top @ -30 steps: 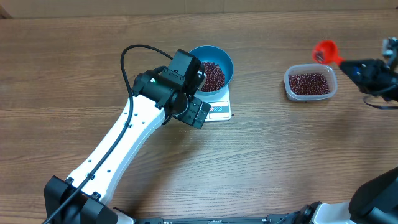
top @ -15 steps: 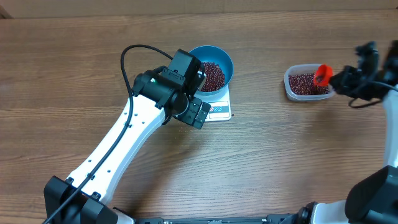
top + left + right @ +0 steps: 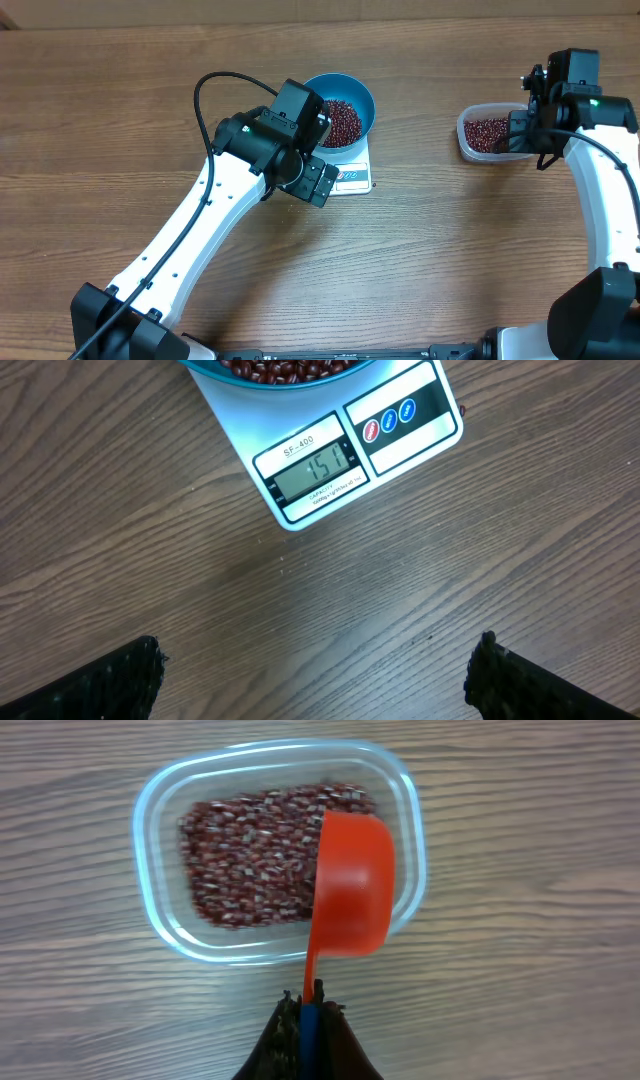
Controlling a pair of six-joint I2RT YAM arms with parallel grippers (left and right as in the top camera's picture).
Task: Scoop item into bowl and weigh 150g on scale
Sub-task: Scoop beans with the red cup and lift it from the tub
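Observation:
The blue bowl (image 3: 340, 112) holds a heap of dark red-brown beans (image 3: 343, 120) and stands on the white scale (image 3: 352, 180). In the left wrist view the scale (image 3: 400, 450) has a display (image 3: 315, 468) that reads 151. My left gripper (image 3: 318, 675) hangs open above bare wood just in front of the scale. My right gripper (image 3: 310, 1010) is shut on the handle of an orange-red scoop (image 3: 350, 885). The scoop's cup hangs over the right part of a clear tub (image 3: 150, 810) of beans (image 3: 240, 870). No beans show on the scoop.
The clear tub (image 3: 465, 135) sits at the table's right, with the right arm (image 3: 600, 190) reaching in from the right edge. The left arm (image 3: 200, 220) runs diagonally from the bottom left and hides the scale's left side. A black cable (image 3: 215, 85) loops above it.
The right arm has swung in from the far right and turned, lowering the scoop towards the clear tub. The left arm, bowl and scale have not moved.

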